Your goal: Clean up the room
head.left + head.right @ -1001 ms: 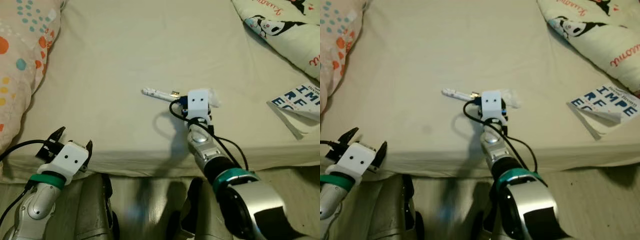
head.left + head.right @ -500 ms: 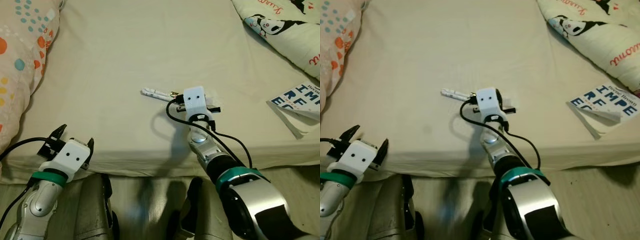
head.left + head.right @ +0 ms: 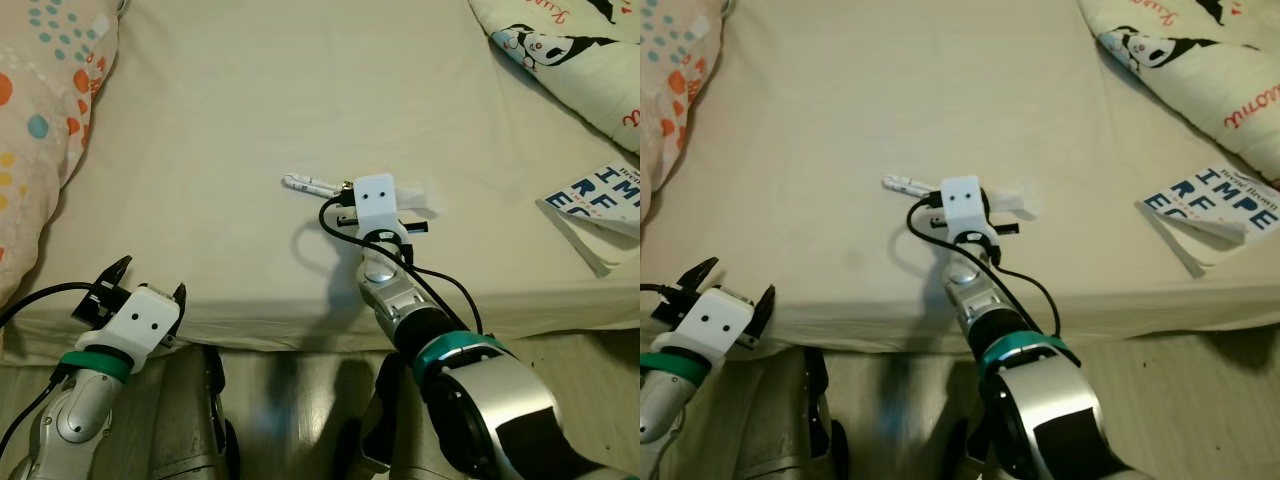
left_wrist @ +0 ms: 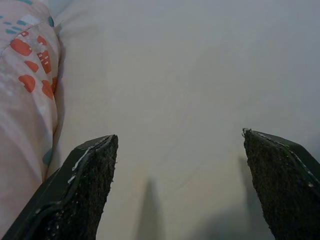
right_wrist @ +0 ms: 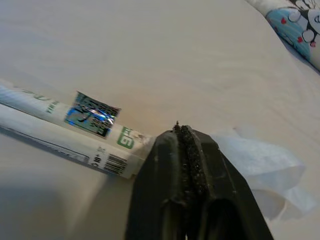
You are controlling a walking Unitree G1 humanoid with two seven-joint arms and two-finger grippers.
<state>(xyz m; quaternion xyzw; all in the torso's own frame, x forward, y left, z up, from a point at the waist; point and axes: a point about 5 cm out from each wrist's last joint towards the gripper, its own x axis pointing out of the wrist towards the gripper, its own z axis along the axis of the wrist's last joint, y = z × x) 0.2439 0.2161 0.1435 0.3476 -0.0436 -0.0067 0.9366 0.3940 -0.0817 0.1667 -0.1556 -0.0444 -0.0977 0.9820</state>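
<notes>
Pressed flat together, the two black fingers of my right gripper (image 5: 185, 150) have nothing I can make out between them; they sit on the bed sheet (image 3: 260, 120) about midway along the bed's near edge and a little in from it. Just beside the tips lies the litter I am after: a single soft white printed wrapper (image 5: 65, 130), folded lengthwise, with a shiny sticker on it, one end touching a crumpled white tissue (image 5: 260, 165). To take it cleanly, I judge I should spread the fingers first, straddle the wrapper across its width near the middle, and press lightly into the soft sheet before closing, since a soft folded wrapper could slip or come unfolded. My left gripper (image 3: 138, 290) hangs idle off the bed's near edge toward the patterned pillow (image 3: 45, 120), fingers spread wide. A magazine (image 3: 600, 215) lies at the near right corner, below a panda-print quilt (image 3: 570, 50).
</notes>
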